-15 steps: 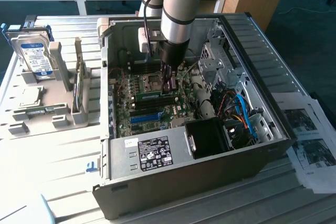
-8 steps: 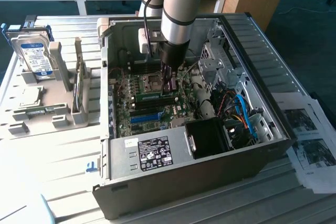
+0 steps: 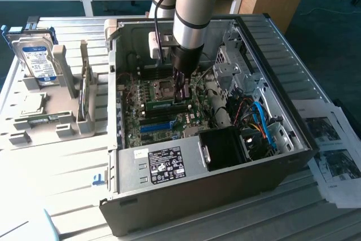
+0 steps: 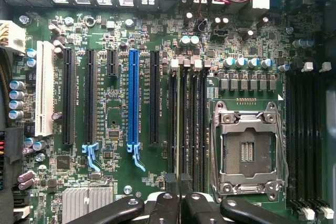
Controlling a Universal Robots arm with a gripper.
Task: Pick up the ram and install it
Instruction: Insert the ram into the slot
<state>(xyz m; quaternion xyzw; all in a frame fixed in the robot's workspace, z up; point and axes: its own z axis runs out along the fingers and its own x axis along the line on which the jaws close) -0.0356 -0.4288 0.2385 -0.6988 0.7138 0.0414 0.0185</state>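
1. The claw is matt black, smooth like moulded plastic.
2. Within the claw, the memory stick is green board with a pale edge.
3. Under the claw, the circuit board is glossy green; a nearby slot is smooth blue plastic.
4. Beside the claw, the socket frame is bright bare metal.
5. Around the claw, the case is dull grey sheet metal.

From above, the tool pinches the thin ram, which stands edge-on among the black memory slots just beside the open processor socket. A blue slot lies nearby.
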